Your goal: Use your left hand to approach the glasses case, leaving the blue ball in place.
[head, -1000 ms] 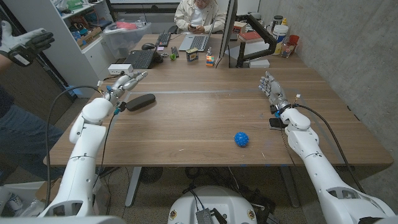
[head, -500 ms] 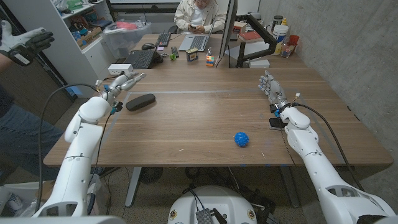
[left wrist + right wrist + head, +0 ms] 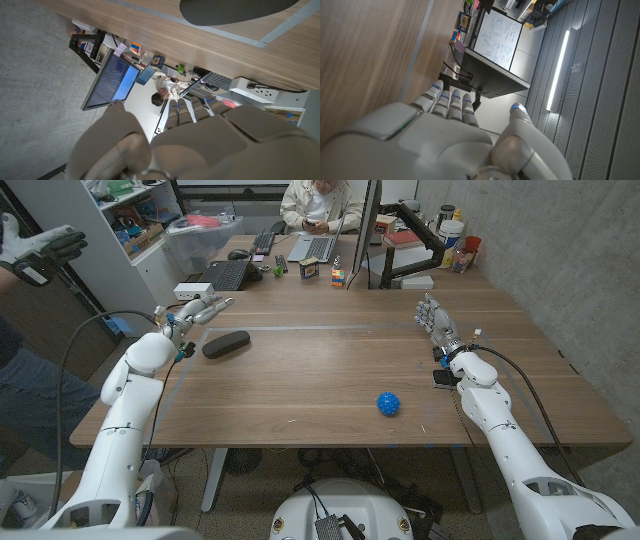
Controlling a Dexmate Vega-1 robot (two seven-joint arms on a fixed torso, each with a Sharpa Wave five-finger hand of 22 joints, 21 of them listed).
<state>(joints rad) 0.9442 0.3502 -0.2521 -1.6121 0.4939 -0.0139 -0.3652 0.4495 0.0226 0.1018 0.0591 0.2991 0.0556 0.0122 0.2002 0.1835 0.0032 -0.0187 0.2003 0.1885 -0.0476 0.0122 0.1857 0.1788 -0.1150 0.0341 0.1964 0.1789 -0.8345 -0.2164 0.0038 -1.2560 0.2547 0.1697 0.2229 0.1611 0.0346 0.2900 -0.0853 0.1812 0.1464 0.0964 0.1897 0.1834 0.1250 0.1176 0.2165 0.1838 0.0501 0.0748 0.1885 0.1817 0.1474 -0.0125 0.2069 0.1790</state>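
The dark oval glasses case [image 3: 226, 344] lies on the left part of the wooden table [image 3: 330, 370]; part of it shows in the left wrist view [image 3: 235, 10]. My left hand [image 3: 192, 313] is just left of and behind the case, fingers straight and apart, holding nothing. Its palm also shows in the left wrist view [image 3: 200, 140]. The spiky blue ball [image 3: 389, 403] sits alone near the table's front, right of centre. Over the right side of the table, my right hand [image 3: 435, 319] stands with fingers extended and empty; its palm appears in the right wrist view [image 3: 450, 135].
A white power strip [image 3: 189, 290], a laptop [image 3: 224, 276], a keyboard [image 3: 264, 244], a colour cube [image 3: 338, 277] and a monitor [image 3: 369, 230] stand at the table's far side. A person sits behind them. Another person's gloved hand [image 3: 40, 248] is at the left edge.
My left arm has drawn back to the left, and the hand has shifted a little away from the case. The case, ball and right hand have stayed put.
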